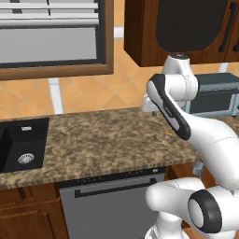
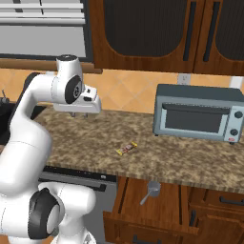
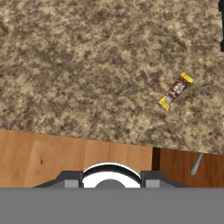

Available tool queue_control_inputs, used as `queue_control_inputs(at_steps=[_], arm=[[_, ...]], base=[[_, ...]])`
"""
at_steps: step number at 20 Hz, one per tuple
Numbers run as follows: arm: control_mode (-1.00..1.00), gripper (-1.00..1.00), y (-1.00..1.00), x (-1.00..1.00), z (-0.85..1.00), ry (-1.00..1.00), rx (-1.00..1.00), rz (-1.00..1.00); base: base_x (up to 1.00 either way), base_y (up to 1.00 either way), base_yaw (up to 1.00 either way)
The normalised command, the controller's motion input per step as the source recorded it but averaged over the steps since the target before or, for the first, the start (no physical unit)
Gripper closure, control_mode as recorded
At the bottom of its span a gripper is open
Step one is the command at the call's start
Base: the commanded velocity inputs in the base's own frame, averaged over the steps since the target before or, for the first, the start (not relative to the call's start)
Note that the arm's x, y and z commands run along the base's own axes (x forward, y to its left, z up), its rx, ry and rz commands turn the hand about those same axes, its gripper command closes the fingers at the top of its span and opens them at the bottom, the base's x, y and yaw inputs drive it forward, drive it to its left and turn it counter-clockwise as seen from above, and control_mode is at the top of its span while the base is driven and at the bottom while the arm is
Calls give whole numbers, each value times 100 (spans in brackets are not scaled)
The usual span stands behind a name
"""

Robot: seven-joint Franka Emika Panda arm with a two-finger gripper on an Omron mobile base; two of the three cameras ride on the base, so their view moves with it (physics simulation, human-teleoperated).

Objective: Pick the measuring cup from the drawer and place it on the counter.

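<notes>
Gripper (image 2: 80, 115) hangs high over the counter (image 2: 95, 143), its short fingers pointing down under the white hand near the counter's front edge; nothing sits between them, but whether the jaws stand parted or closed I cannot tell from these views. Measuring cup (image 2: 152, 189) lies in the open drawer (image 2: 167, 209), below the counter's front edge and to the right of the dishwasher (image 1: 112, 205); bowl toward the counter, thin handle running down and to the left in the right base view. In the hand view only the tip of that handle (image 3: 195, 164) shows, beyond the counter edge. Small yellow-ended packet (image 2: 127, 148) rests on the granite farther back than hand and drawer, well apart from the cup. Toaster oven (image 2: 198, 116) stands at the right, sink (image 1: 21, 144) far left. Step in hand, as I judge it: the approach, no grasp made, cup untouched. Next move calls for swinging the hand outward past the counter's lip and to the robot's right, then lowering into the drawer with jaws parted wide enough for the bowl or set across the handle. Risks: clipping the overhanging counter edge on descent, and nudging so light a cup away instead of closing on it.
</notes>
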Motion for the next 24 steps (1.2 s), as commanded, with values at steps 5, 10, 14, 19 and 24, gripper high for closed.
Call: queue_control_inputs(at_steps=[5,10,14,19,24], arm=[[-100,-100,-44,-26,0,2,0,0],[-100,-100,-100,-49,-21,5,0,0],[-100,-100,-100,-45,-49,3,0,0],[-100,-100,-90,-25,-49,0,-5,0],[-100,-100,-82,-18,-46,0,-2,-3]], base=[[0,0,0],[0,0,0],[0,0,0],[0,0,0],[0,0,0]])
